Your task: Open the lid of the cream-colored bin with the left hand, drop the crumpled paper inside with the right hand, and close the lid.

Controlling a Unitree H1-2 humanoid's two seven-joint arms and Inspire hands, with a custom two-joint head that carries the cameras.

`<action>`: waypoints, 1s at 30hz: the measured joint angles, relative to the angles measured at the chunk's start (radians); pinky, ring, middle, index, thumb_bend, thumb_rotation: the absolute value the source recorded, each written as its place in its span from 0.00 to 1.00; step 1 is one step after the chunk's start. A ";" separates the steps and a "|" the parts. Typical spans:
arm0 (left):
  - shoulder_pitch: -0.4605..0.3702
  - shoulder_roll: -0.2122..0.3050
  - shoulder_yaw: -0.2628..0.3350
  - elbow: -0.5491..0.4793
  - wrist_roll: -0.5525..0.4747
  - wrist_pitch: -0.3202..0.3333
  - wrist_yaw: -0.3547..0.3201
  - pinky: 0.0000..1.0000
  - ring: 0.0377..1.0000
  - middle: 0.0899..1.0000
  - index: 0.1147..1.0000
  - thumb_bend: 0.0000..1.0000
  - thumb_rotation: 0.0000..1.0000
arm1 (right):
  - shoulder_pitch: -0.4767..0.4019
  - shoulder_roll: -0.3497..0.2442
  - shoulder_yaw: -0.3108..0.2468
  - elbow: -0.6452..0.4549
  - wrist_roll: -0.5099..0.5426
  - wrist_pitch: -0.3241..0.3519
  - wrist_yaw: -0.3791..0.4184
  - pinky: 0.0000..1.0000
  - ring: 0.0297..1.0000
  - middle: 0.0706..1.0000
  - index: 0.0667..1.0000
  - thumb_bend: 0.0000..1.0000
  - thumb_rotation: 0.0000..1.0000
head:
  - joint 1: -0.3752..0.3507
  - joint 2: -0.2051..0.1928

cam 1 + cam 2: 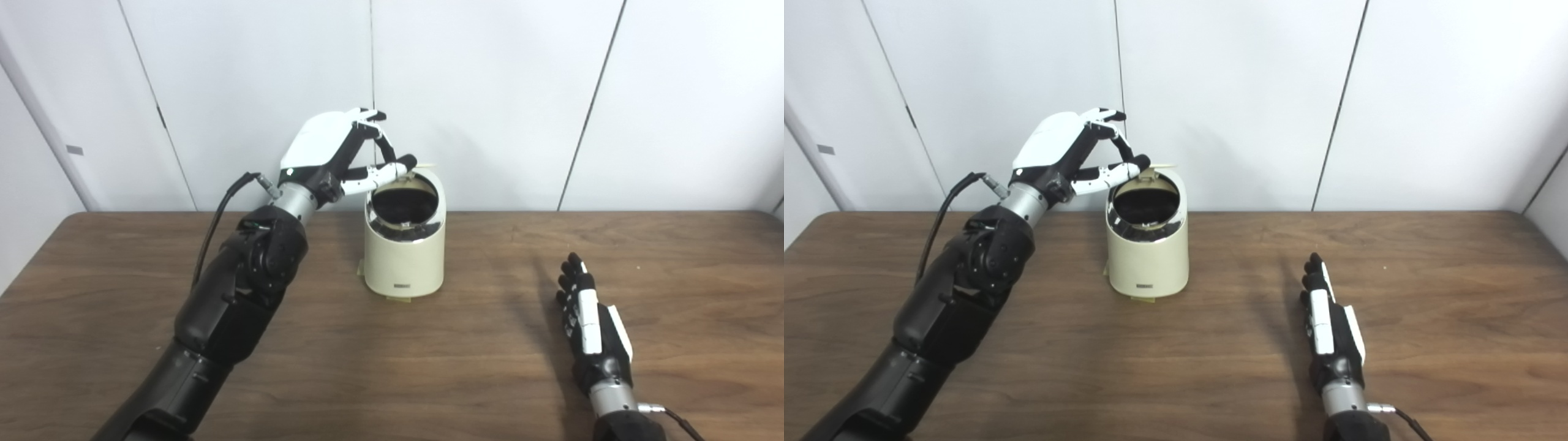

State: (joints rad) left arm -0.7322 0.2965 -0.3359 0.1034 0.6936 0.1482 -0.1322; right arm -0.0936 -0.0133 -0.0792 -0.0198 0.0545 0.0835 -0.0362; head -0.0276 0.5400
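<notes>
The cream-colored bin [404, 257] stands upright at the middle of the wooden table. Its lid [422, 166] is tipped up and back, and the round mouth [405, 205] shows dark inside. My left hand [343, 150] is at the bin's top left, with thumb and fingers pinched on the raised lid's edge. My right hand [585, 318] hovers above the table at the front right, well apart from the bin, fingers straight and holding nothing. No crumpled paper shows on the table, and I cannot make one out in the dark mouth.
The wooden table [429, 355] runs the full width, with its far edge against white wall panels [490, 92]. A cable [214, 226] loops from my left wrist. Small tape tabs [397, 299] stick out under the bin's base.
</notes>
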 measured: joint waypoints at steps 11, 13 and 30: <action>0.007 0.010 -0.008 -0.001 0.026 -0.013 -0.044 0.78 0.92 0.88 0.59 0.62 0.86 | -0.004 0.001 0.003 0.000 -0.007 0.006 -0.015 1.00 1.00 0.99 1.00 0.78 1.00 | -0.008 0.009; 0.009 0.013 -0.011 -0.002 0.026 -0.018 -0.065 0.79 0.94 0.90 0.62 0.61 0.86 | -0.005 0.001 0.003 0.000 -0.008 0.007 -0.016 1.00 1.00 0.99 1.00 0.76 1.00 | -0.009 0.014; 0.040 0.017 -0.044 -0.020 0.035 -0.013 -0.194 0.85 0.99 0.95 0.67 0.63 0.88 | -0.014 -0.003 0.051 -0.022 -0.142 0.062 -0.059 0.98 1.00 0.98 1.00 0.67 1.00 | -0.025 0.025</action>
State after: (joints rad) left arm -0.6922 0.3136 -0.3797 0.0829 0.7288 0.1356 -0.3265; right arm -0.1078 -0.0161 -0.0281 -0.0420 -0.0877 0.1460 -0.0954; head -0.0521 0.5645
